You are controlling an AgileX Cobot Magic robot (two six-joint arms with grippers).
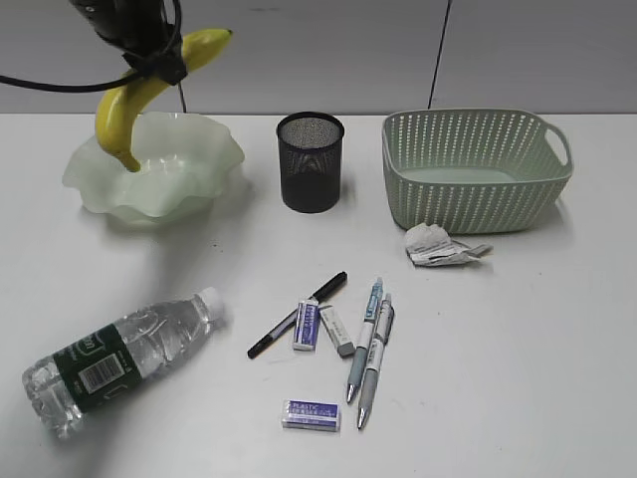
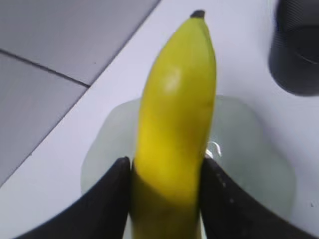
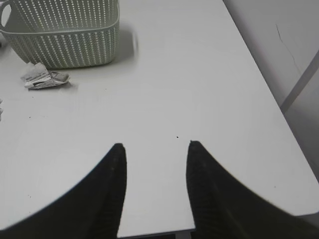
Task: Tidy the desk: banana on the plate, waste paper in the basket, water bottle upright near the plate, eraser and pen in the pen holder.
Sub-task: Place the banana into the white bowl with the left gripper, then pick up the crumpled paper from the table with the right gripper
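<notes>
While the left gripper (image 2: 167,172) clamps the banana (image 1: 144,85) between both fingers, we find the fruit held tilted above the plate (image 1: 214,164), its lower tip overlapping the inside of the wavy rim in the high view; we cannot tell whether it touches the dish. In the left wrist view the banana (image 2: 174,124) fills the gap between the fingers, with the pale plate (image 2: 249,144) beneath it. We note the right gripper (image 3: 155,149) with fingers spread and nothing between them, over bare table (image 3: 199,74).

The water bottle (image 1: 119,354) lies on its side at front left, well apart from the plate. The waste paper (image 1: 438,246) rests on the table just beside the basket (image 1: 476,169), outside it. Three erasers (image 1: 311,413), a black pen (image 1: 297,314) and two further pens (image 1: 368,349) lie in front of the pen holder (image 1: 310,161).
</notes>
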